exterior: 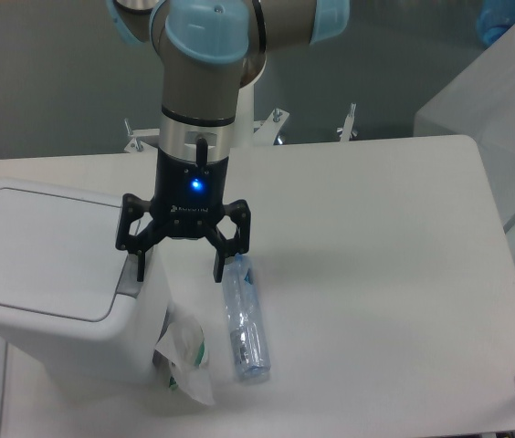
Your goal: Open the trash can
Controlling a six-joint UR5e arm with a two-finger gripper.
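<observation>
Gripper [180,271] hangs fingers-down left of frame centre, jaws spread wide and holding nothing; blue status light lit on its body. Nearest the camera, lower centre: a crumpled clear plastic wrapper [186,360] lies against the bin's front corner, and a clear plastic bottle [244,319] lies on its side just right of it, neck end toward the gripper's right finger. Trash can [52,283] sits at the left edge of frame, large, white, boxy, lid flat and closed. Its small grey push tab [130,277] is on the lid's right edge, and the gripper's left finger [138,258] stands directly above or just at it; contact cannot be confirmed from this view. Judgement: step in hand is alignment over the tab, lid not yet released. Next move calls for a short straight press down on the tab with the left fingertip, keeping the right finger clear of the bottle, then a lift away so the lid can spring. Surface is a white table [376,246] with rounded corners. Behind it, a dark grey wall, metal bracket fittings at the far edge, and translucent plastic sheeting [495,109] at upper right.
</observation>
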